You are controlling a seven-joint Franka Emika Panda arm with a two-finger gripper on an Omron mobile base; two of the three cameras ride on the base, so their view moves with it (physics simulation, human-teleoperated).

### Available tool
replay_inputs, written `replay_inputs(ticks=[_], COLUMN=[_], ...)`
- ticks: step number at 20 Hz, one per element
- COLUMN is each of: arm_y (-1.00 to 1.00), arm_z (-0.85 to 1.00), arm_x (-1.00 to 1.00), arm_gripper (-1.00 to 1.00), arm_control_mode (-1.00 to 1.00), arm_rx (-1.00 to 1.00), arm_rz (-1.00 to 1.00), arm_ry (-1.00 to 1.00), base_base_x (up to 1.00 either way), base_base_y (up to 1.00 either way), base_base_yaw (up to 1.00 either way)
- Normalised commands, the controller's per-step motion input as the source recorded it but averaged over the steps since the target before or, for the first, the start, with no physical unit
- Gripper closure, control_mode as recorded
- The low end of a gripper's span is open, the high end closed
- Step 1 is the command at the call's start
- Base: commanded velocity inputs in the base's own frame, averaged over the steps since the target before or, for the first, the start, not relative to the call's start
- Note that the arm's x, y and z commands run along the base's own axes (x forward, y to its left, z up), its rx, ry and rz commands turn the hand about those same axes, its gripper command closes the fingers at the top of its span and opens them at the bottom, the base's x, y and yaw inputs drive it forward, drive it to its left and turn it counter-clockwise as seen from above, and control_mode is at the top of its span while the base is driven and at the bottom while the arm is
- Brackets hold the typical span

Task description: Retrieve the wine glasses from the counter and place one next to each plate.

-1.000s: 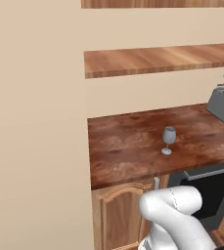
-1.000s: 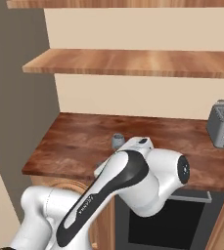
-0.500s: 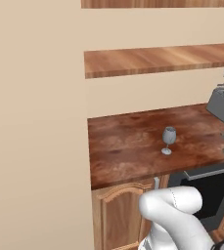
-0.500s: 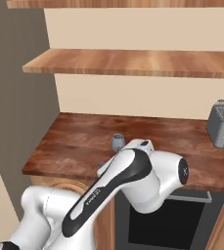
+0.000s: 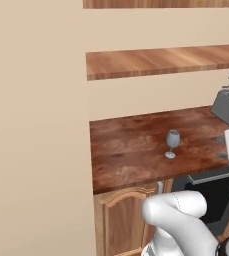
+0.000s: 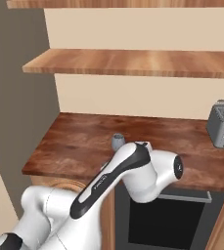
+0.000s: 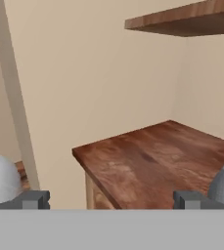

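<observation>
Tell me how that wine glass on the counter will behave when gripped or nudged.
The wine glass stands upright on a thin stem over a small round foot, so a sideways nudge would probably tip it. Its rounded bowl looks smooth, likely slippery. Lying down, it would probably roll across the glossy counter.

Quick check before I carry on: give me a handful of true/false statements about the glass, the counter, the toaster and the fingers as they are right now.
1. A wine glass stands upright on the counter. True.
2. The wine glass lies tipped on its side. False: it stands on its foot, bowl up.
3. The gripper has its fingers spread wide with nothing between them. True.
4. A toaster sits on the counter near the back wall, to the right of the glass in the left base view. True.
5. The glass stands on the wooden shelf. False: it is on the counter below the shelf.
6. The fingers are shut on the glass stem. False: they are open and hold nothing.
</observation>
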Motion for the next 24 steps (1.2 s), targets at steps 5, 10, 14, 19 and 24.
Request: replay_inputs(ticks=[5, 10, 14, 19, 24], arm_y=[0.00, 0.00, 0.00, 0.00, 0.00], arm_z=[-0.43, -0.31, -0.11, -0.20, -0.24], arm_x=[0.45, 0.48, 0.16, 0.28, 0.33], arm_gripper=[-1.00, -1.00, -1.00, -1.00, -1.00], arm_control_mode=[-1.00, -1.00, -1.00, -1.00, -1.00], arm_rx=[0.00, 0.00, 0.00, 0.00, 0.00], arm_rz=[0.00, 0.00, 0.00, 0.00, 0.00], arm_ry=[0.11, 0.04, 0.00, 0.00, 0.00], base_base_x=[0.00, 0.00, 0.00, 0.00, 0.00], base_base_y=[0.00, 0.00, 0.00, 0.00, 0.00], base_base_yaw=[0.00, 0.00, 0.00, 0.00, 0.00])
